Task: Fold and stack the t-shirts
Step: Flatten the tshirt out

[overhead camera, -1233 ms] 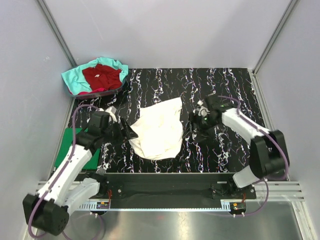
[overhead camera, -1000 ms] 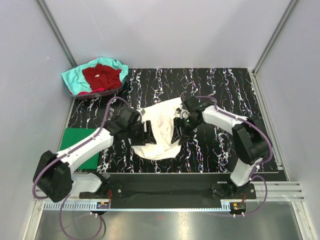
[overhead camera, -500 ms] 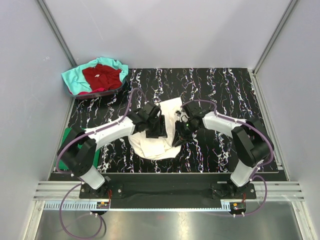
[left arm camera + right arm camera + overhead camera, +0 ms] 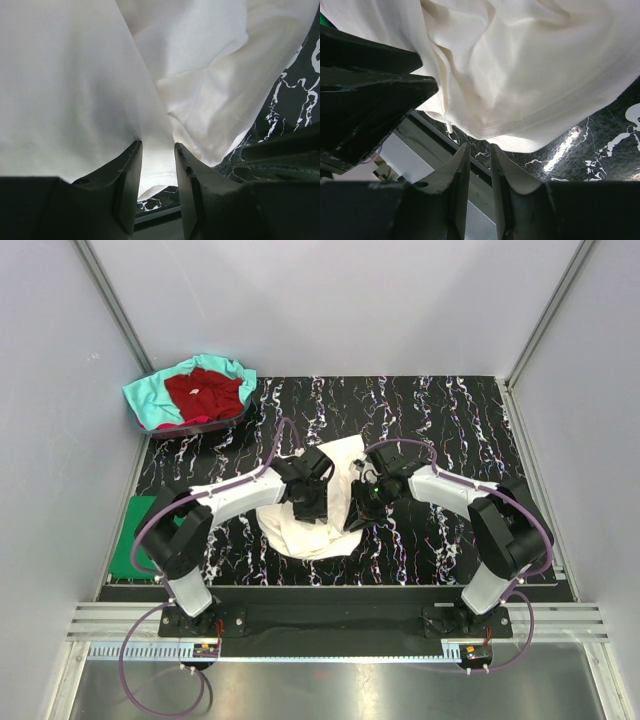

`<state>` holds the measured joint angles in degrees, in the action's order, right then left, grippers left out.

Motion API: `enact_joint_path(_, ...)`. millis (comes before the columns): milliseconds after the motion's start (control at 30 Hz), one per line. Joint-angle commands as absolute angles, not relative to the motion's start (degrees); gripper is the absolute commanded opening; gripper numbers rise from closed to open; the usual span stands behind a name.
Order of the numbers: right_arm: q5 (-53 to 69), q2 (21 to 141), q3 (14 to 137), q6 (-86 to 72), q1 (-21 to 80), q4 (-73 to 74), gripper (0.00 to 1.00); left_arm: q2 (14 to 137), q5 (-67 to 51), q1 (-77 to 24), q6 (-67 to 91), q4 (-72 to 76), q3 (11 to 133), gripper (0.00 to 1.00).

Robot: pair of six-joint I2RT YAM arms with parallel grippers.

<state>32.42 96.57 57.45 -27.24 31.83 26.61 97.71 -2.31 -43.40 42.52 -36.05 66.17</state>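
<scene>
The white t-shirt [image 4: 335, 455] lies rumpled in the middle of the black marbled table [image 4: 450, 420]. My left gripper [image 4: 312, 502] is down on its centre. In the left wrist view the left gripper [image 4: 157, 145] has a ridge of white t-shirt [image 4: 75, 75] running in between its narrowed jaws. My right gripper [image 4: 358, 510] is at the shirt's right edge. In the right wrist view the right gripper [image 4: 479, 146] has narrow jaws, with the hem of the white t-shirt [image 4: 520, 65] at the tips. No print shows on the shirt.
A teal t-shirt [image 4: 145, 400] and a dark red t-shirt [image 4: 205, 390] sit heaped in a bin at the table's back left corner. A green t-shirt [image 4: 130, 540] lies flat at the left edge, partly under my left arm. Grey walls enclose the table.
My left arm swung right from the table's left side onto the shirt's centre, its jaws narrowing. My right gripper moved left to the shirt's right edge and narrowed there.
</scene>
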Motion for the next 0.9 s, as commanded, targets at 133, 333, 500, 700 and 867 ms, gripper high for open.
enact_joint_path(133,32.08,95.89,58.88,-26.63,33.05,25.75,0.36,100.99,-3.51,-44.30,42.89,-35.86,68.64,0.44)
enact_joint_path(333,33.05,98.17,60.46,-26.02,34.89,25.49,0.42,101.08,-2.81,-44.30,42.71,-36.30,68.38,0.36)
enact_joint_path(500,33.84,99.84,62.75,-24.96,36.91,25.93,0.52,98.53,-1.85,-44.30,43.33,-36.12,66.01,0.28)
enact_joint_path(700,32.70,101.69,64.16,-24.08,37.18,26.98,0.58,97.74,-1.58,-44.21,43.15,-35.86,64.42,0.16)
enact_joint_path(867,32.52,103.53,65.48,-23.73,37.26,27.60,0.58,95.45,-0.88,-44.21,42.80,-36.39,63.55,0.25)
